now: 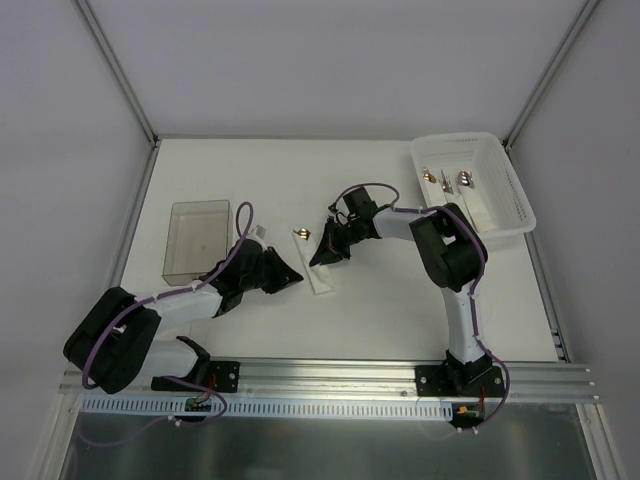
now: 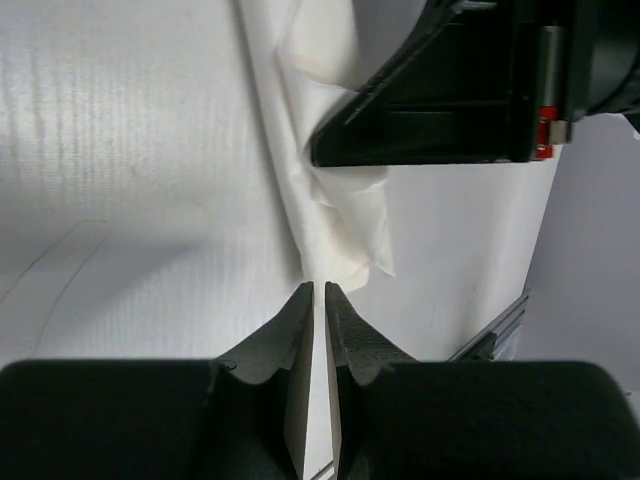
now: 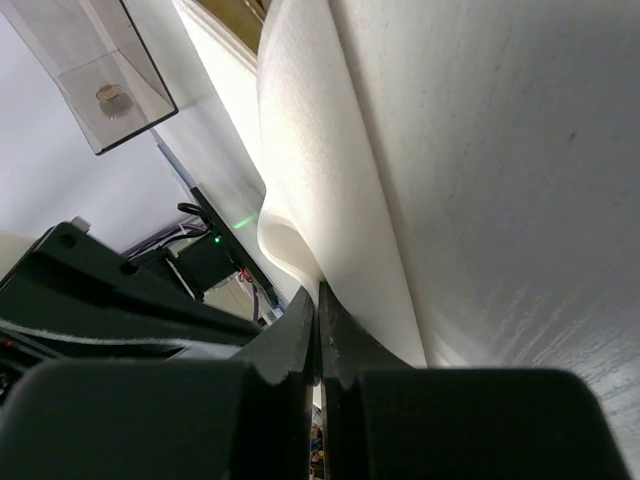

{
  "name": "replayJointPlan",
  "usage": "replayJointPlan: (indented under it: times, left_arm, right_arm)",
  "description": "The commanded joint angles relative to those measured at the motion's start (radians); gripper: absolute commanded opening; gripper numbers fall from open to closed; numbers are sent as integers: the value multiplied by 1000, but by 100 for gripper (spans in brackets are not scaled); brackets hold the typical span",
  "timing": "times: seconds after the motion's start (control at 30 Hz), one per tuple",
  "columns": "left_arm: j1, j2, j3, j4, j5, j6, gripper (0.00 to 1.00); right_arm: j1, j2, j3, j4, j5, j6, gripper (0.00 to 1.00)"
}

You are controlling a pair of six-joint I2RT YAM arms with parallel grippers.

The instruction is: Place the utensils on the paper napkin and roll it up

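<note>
Utensils (image 1: 447, 181) with shiny heads lie side by side in a white basket (image 1: 505, 225) at the far right of the desk (image 1: 400, 300). One copper head (image 1: 301, 235), well apart from the other utensils, shows at the far end of the napkin (image 1: 322, 278), near the middle of the desk.

The napkin lies as a narrow, partly folded white strip between the two arms. The left pincer (image 1: 292, 279) reaches toward it from the left. Its wrist view shows the jaws drawn almost together just short of the napkin, with only a thin white sliver between the fingers (image 2: 300, 330). The right pincer (image 1: 322, 257) comes in from the right, close to the copper head. Its own camera shows the jaws pressed together on a lifted fold of the napkin, which curls up and away from the desk. The two pincers are near each other, and the dark tip of the right one fills the upper part of the left wrist view.

A clear box (image 1: 198, 240) stands on the left side of the desk, apart from the napkin.
</note>
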Motion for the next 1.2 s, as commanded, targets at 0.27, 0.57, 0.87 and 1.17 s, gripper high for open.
replayJointPlan:
  times: [0.27, 0.57, 0.87, 1.17]
  left_arm:
    - [117, 188, 32, 230, 11, -66, 8]
    - [159, 369, 63, 443, 152, -147, 4]
    - [111, 222, -121, 491, 198, -137, 3]
    - [-42, 243, -50, 469, 128, -149, 3]
  right_arm:
    - [13, 20, 0, -82, 64, -85, 2]
    - [10, 23, 14, -91, 58, -79, 2]
    - [-4, 12, -33, -56, 87, 39, 1]
    - [-22, -9, -119, 13, 137, 152, 0]
